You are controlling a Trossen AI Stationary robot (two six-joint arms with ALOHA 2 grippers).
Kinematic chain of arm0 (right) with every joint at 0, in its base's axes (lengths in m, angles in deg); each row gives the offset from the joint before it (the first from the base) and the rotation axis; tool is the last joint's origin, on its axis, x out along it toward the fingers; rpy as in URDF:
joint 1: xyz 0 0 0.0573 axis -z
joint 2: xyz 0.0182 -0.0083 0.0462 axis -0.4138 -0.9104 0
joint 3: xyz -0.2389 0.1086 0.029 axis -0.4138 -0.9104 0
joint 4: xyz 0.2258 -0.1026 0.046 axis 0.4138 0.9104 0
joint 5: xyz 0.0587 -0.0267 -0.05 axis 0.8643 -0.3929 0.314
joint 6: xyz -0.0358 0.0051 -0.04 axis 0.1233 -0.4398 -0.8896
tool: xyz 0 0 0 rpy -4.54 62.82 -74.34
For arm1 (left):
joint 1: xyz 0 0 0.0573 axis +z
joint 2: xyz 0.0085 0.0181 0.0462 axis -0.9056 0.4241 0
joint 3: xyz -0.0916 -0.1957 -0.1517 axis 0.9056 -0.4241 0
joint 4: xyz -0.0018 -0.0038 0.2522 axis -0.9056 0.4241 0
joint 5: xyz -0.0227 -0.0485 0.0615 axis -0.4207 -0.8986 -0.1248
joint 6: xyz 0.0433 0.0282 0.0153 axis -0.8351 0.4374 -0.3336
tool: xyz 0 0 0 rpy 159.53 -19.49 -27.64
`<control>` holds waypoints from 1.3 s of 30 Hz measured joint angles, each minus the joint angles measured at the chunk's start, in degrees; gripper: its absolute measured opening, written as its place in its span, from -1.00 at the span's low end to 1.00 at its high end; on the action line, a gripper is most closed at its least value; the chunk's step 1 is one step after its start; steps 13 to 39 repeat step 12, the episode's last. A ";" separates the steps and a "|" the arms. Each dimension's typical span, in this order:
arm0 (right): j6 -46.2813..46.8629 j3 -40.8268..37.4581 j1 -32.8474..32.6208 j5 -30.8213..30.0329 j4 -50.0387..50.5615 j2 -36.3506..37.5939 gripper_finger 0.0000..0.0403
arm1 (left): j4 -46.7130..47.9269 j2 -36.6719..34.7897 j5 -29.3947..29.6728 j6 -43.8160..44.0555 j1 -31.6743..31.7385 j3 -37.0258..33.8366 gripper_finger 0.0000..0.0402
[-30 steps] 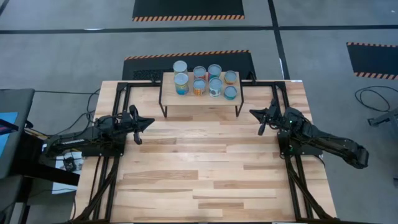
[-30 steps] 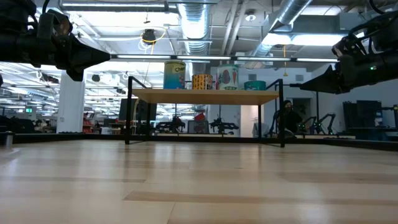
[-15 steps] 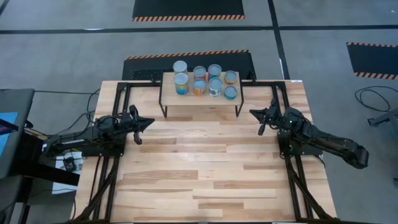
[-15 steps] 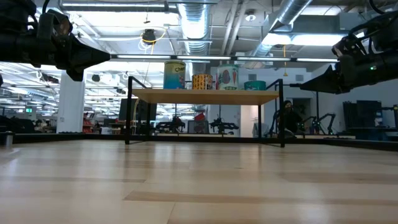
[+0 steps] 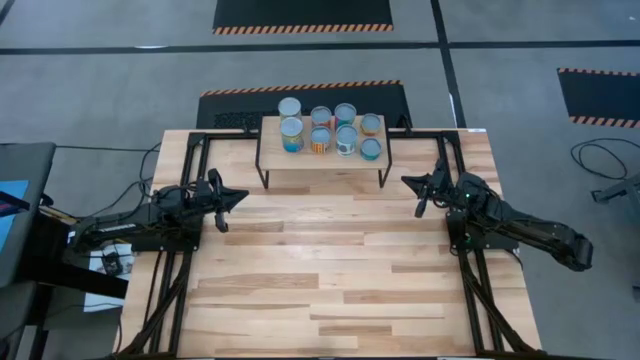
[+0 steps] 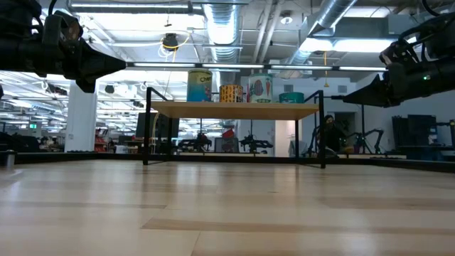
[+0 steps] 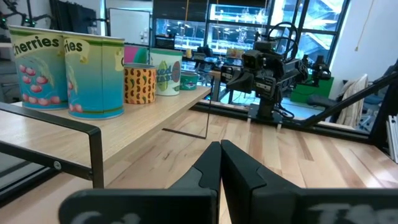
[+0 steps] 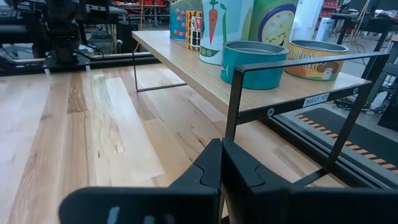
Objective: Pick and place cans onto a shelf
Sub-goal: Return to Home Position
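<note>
left gripper [image 7: 219, 147] hangs over the table [image 5: 320, 280] at about 10 o'clock, fingers pressed together, holding nothing. at 12 o'clock the shelf [image 5: 272, 156] carries eight cans [image 5: 346, 135], all upright in two loose rows, the tallest pair at its 9 o'clock end; no can shows down on the table. right gripper [image 8: 221, 144] hangs at about 2 o'clock, fingers likewise pressed together and empty. the placing looks done; only parking both arms seems left.
</note>
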 joint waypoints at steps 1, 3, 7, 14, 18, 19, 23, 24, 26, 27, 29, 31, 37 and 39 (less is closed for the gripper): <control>0.00 0.00 0.02 0.00 -0.02 -0.01 -0.86 | -0.01 0.00 0.00 0.00 0.00 0.02 -1.00; 0.00 0.00 0.02 0.00 0.00 0.00 -0.87 | 0.01 0.00 0.02 0.00 0.00 0.02 -1.00; 0.00 0.00 0.02 0.00 0.00 0.00 -0.86 | 0.01 0.00 0.02 0.00 0.00 0.02 -1.00; 0.00 0.00 0.02 0.00 0.00 -0.02 -0.86 | -0.01 0.00 0.00 0.00 0.00 0.02 -1.00; 0.00 0.00 0.02 0.00 0.00 -0.02 -0.86 | -0.01 0.00 0.00 0.00 0.00 0.02 -1.00; 0.00 0.00 0.02 0.00 0.00 -0.02 -0.86 | -0.01 0.00 0.00 0.00 0.00 0.02 -1.00; 0.00 0.00 0.02 0.00 0.00 -0.02 -0.86 | -0.01 0.00 0.00 0.00 0.00 0.02 -1.00; 0.00 0.00 0.02 0.00 0.00 -0.02 -0.86 | -0.01 0.00 0.00 0.00 0.00 0.02 -1.00; 0.00 0.00 0.02 0.00 0.00 -0.02 -0.86 | -0.01 0.00 0.00 0.00 0.00 0.02 -1.00; 0.00 0.00 0.02 0.00 0.00 -0.02 -0.86 | -0.01 0.00 0.00 0.00 0.00 0.02 -1.00; 0.00 0.00 0.02 0.00 0.00 -0.02 -0.86 | -0.01 0.00 0.00 0.00 0.00 0.02 -1.00; 0.00 0.00 0.02 0.00 0.00 -0.02 -0.86 | -0.01 0.00 0.00 0.00 0.00 0.02 -1.00; 0.00 0.00 0.02 0.00 0.00 -0.02 -0.86 | -0.01 0.00 0.00 0.00 0.00 0.02 -1.00; 0.00 0.00 0.02 0.00 0.00 -0.02 -0.86 | -0.01 0.00 0.00 0.00 0.00 0.02 -1.00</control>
